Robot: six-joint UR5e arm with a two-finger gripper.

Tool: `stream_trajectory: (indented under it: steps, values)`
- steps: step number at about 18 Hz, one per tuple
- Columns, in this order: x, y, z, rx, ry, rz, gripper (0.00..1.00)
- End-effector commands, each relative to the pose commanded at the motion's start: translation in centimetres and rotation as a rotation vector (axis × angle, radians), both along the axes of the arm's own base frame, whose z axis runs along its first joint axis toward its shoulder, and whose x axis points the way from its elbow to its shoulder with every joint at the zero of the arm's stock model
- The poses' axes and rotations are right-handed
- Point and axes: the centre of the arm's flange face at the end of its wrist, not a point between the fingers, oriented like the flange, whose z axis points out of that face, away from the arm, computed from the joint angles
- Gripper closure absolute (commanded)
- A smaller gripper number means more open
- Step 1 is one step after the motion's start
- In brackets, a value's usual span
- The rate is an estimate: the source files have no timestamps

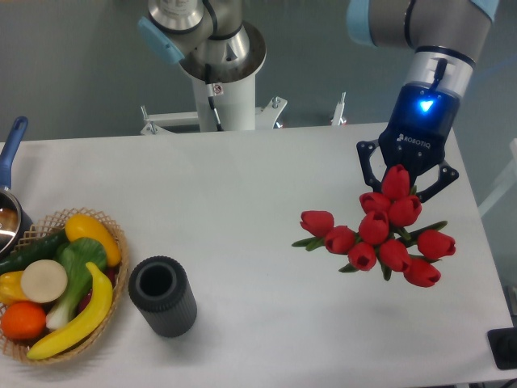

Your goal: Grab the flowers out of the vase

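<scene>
Flowers (380,234) hang clamped in the jaws, well apart from vase (162,296) and fruit basket (113,234).

red flowers (380,230), ribbed dark grey vase (162,296)

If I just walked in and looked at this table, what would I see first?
First the flowers, a bunch of bright red tulips held up over the right side of the white table by the gripper, which has a blue light glowing above it. Next the dark vase standing empty near the front left, beside a wicker basket of colourful fruit and vegetables.
</scene>
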Motion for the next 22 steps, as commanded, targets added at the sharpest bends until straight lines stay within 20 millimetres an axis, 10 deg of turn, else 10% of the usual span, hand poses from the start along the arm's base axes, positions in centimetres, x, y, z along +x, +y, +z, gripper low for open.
stream_trajectory:
  steps: [12, 22]
  values:
    - [1.5, -2.0, -4.9, -0.416, -0.010, 0.072, 0.82]
    - [2.7, 1.7, -9.5, -0.592, -0.026, 0.019, 0.82]
